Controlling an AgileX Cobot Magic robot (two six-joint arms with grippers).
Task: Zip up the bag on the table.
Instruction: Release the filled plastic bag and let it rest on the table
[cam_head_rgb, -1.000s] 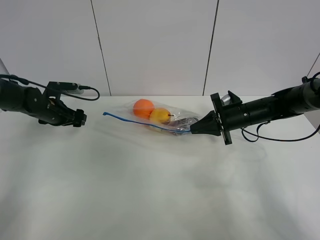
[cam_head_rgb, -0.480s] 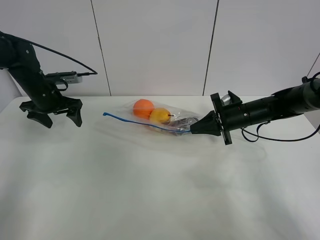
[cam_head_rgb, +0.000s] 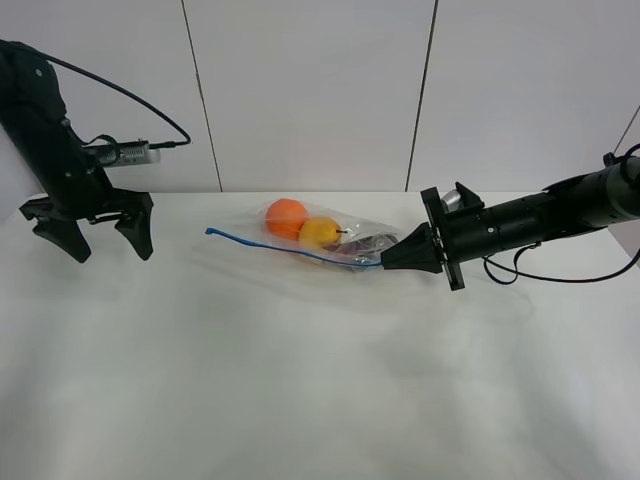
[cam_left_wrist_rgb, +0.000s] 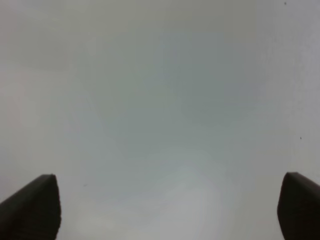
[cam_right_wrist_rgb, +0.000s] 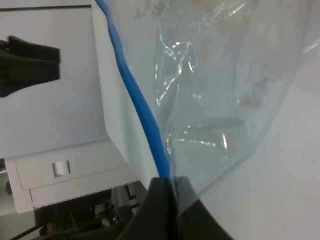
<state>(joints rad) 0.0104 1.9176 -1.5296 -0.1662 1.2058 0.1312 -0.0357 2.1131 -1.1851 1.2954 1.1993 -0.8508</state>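
Note:
The clear plastic bag (cam_head_rgb: 325, 240) lies at the back middle of the white table (cam_head_rgb: 300, 380), with an orange (cam_head_rgb: 287, 216), a yellow pear (cam_head_rgb: 321, 232) and a dark eggplant end inside. Its blue strip (cam_head_rgb: 280, 246) runs along the near edge. My right gripper (cam_head_rgb: 386, 262) is shut on the strip's right end; in the right wrist view the strip (cam_right_wrist_rgb: 137, 105) runs into the closed fingertips (cam_right_wrist_rgb: 167, 187). My left gripper (cam_head_rgb: 95, 238) is open and empty at the far left, well away from the bag, pointing down at the table; its fingertips (cam_left_wrist_rgb: 32, 207) show over bare surface.
A white panelled wall (cam_head_rgb: 310, 90) stands behind the table. The right arm's cable (cam_head_rgb: 560, 278) loops on the table at the right. The left arm's cable (cam_head_rgb: 120, 92) hangs in the air at the left.
My left arm has swung up and back to the far left, turning its gripper downward with the fingers spread. The right gripper and the bag have stayed still.

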